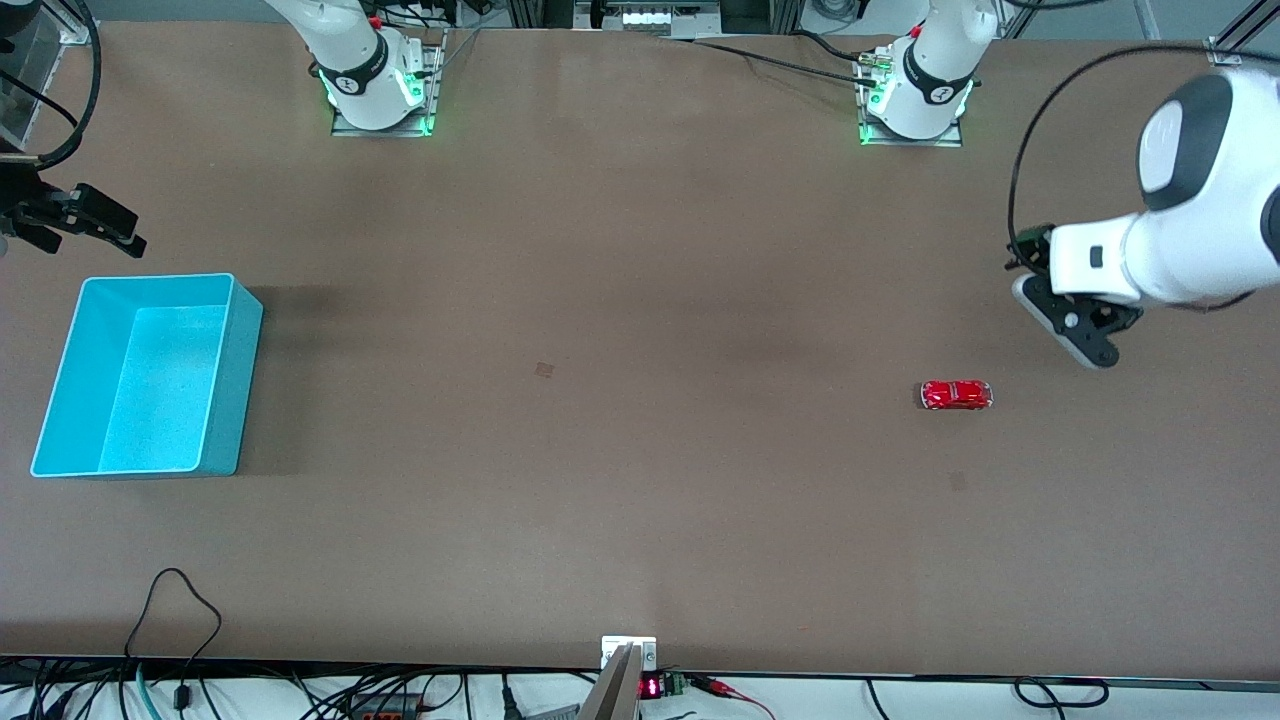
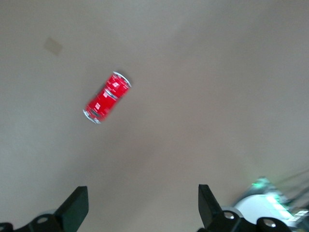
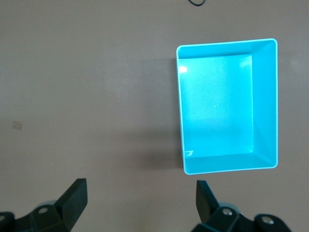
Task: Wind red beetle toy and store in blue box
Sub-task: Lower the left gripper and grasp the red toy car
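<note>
The red beetle toy sits on the brown table toward the left arm's end; it also shows in the left wrist view. My left gripper hangs open and empty over the table beside the toy, apart from it; the left wrist view shows its open jaws. The blue box stands open-topped and empty at the right arm's end, also in the right wrist view. My right gripper is open and empty over the table beside the box; the right wrist view shows it spread wide.
The two arm bases stand along the table's edge farthest from the front camera. Cables and a small metal mount lie at the nearest edge. A small dark mark is on the table's middle.
</note>
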Available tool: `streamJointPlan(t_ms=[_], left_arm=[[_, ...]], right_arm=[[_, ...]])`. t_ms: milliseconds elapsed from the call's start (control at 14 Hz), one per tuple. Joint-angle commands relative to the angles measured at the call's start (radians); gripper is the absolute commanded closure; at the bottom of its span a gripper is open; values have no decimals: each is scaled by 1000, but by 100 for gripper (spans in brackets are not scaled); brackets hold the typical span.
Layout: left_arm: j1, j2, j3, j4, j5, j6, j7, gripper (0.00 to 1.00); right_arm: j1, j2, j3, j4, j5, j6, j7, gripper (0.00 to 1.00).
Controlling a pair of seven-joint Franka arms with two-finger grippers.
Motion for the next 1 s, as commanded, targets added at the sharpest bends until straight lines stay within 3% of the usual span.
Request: streamJointPlan(t_ms=[0,214,498,925], left_arm=[[43,96,-4,-31,15,172,245,0],[45,153,-3,-81,54,364,452,0],[29,149,-6,-245,124,632,578,0],[31,199,-12,-305,122,715,597,0]], right_arm=[[0,-1,-1,3,3,7,8,0],[-1,-1,-1,3,3,7,8,0],[-1,5,-1,1,4,21,8,0],[-3,5,-1,1,4,21,8,0]])
